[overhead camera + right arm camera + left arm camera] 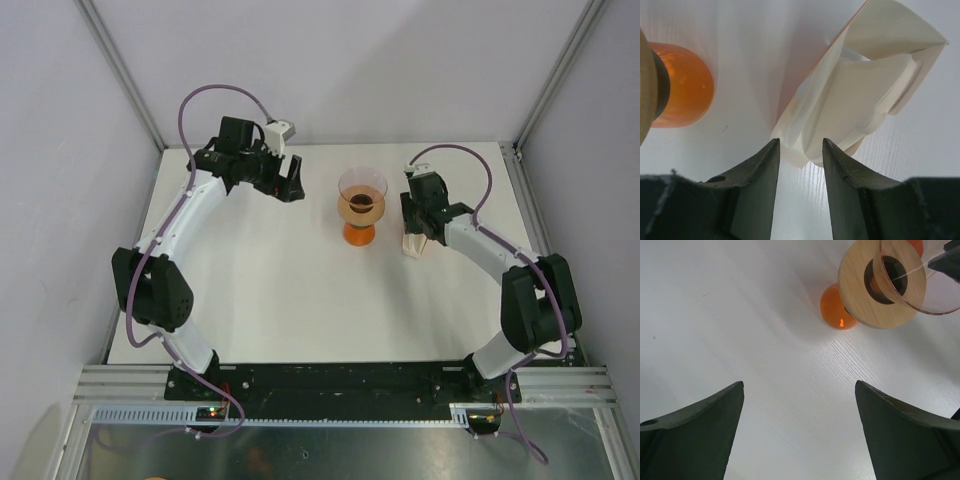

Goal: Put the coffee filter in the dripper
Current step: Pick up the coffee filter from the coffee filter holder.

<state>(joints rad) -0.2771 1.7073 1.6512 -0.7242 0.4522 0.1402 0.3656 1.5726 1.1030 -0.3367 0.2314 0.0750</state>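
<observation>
The dripper, a clear pinkish cone, sits on a flat brown ring on top of the orange-tinted beaker at the table's middle back. It also shows in the left wrist view. A single cream coffee filter lies on the table right of the beaker, partly opened. My right gripper is over the filter, jaws narrowly apart with the filter's lower tip between the fingertips. My left gripper is wide open and empty, left of the dripper.
The brown ring and the beaker show at the upper right of the left wrist view. The beaker is at the left of the right wrist view. Frame posts stand at the table's back corners.
</observation>
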